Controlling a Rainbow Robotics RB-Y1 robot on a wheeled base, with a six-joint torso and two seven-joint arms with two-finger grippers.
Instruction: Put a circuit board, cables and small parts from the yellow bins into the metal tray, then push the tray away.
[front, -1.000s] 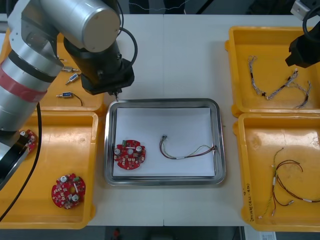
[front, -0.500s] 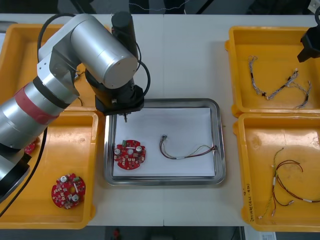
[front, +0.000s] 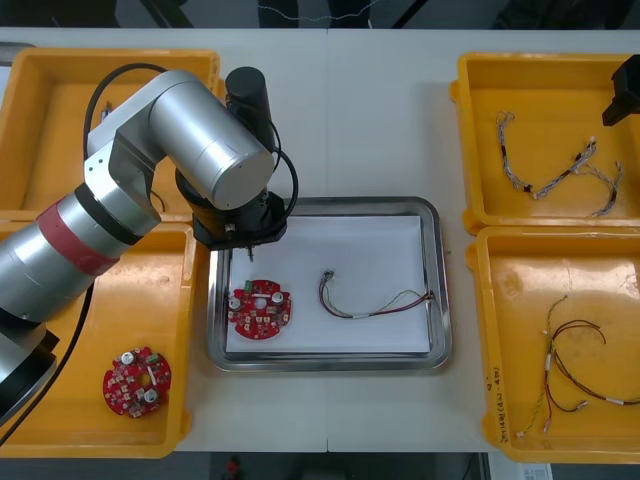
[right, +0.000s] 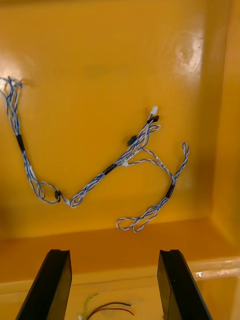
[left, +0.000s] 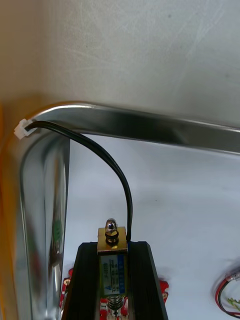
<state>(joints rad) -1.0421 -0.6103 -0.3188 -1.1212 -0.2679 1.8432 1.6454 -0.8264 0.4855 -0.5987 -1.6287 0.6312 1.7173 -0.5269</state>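
We see the left gripper (left: 113, 248) clamped on a brassy, boxy small metal part (left: 111, 258) over the shiny metal tray's (front: 442, 290) upper-left corner, while the right gripper (right: 114, 265) hangs with jaws wide apart at upper right.

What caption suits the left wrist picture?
Left pincer holds a small metal part with black lead above a corner of the metal tray.

The tray (front: 441, 290) sits in the middle of the table (front: 360, 110), two bins on each side. Inside it a board (front: 261, 308) lies near left, a cable (front: 355, 315) to its right. A second board (front: 136, 381) lies in the near left bin (front: 120, 300). Cables (front: 535, 190) lie in the far right bin (front: 540, 90), more cables (front: 553, 350) in the near right bin (front: 520, 290). The left gripper (left: 113, 247) hangs over the tray's far left corner gripping a small part (left: 111, 235); the right gripper (right: 114, 257) is over the far right bin.
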